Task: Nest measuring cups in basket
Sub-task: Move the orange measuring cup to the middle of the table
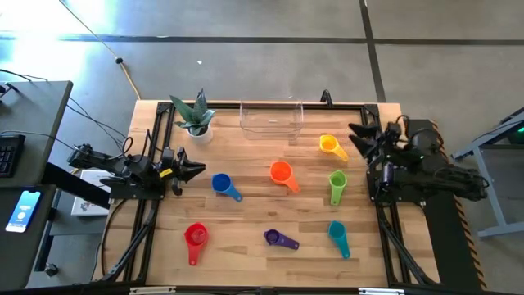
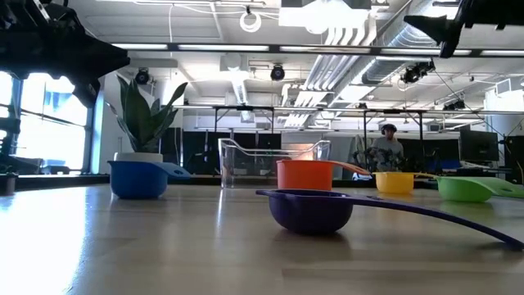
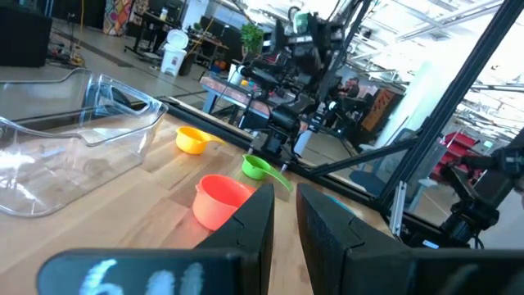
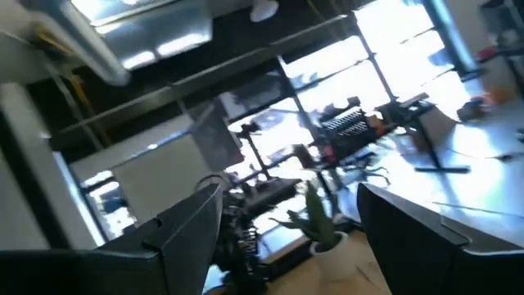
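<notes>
Seven measuring cups lie apart on the wooden table: blue, orange, yellow, green, red, purple and teal. Each rests on its bowl's base. The clear basket stands empty at the far middle. My left gripper hovers at the left edge, left of the blue cup, its fingers all but together. My right gripper hovers at the right edge beside the yellow cup, fingers partly open.
A white pot with a green plant stands left of the basket at the far edge. Black frame rails run along the table's left and right sides. A person stands in the room far behind the table.
</notes>
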Robot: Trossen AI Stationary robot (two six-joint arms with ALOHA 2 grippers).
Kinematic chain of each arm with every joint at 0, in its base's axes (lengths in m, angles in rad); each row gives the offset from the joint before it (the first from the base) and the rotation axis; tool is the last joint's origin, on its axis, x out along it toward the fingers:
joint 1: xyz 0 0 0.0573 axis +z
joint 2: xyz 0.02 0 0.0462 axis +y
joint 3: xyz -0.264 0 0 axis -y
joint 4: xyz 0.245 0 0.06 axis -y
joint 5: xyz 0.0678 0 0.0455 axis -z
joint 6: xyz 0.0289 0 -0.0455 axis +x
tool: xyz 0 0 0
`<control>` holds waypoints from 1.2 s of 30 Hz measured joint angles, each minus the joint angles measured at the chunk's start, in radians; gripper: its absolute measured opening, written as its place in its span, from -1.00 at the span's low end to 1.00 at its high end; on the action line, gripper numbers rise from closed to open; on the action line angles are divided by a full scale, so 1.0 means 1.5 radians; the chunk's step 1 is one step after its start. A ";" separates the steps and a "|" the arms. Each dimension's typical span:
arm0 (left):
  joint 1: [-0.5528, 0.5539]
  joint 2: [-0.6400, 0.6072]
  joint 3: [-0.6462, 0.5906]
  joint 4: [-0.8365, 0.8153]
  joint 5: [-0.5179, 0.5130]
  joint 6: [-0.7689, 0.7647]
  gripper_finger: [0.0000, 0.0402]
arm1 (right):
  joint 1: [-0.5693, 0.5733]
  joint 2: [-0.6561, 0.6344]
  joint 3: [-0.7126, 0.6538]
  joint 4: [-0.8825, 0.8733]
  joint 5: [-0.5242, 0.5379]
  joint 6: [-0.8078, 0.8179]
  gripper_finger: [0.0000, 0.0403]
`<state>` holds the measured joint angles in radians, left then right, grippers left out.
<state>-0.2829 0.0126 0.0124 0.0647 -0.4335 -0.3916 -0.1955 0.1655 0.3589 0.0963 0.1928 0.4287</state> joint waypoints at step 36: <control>0.000 0.000 0.000 0.000 0.000 -0.042 -0.77 | 0.000 0.809 0.550 -0.523 -0.097 0.259 0.37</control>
<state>-0.2829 0.0124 0.0124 0.0650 -0.4334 -0.4543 -0.1955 1.3788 1.1843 -0.6878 0.0479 0.8178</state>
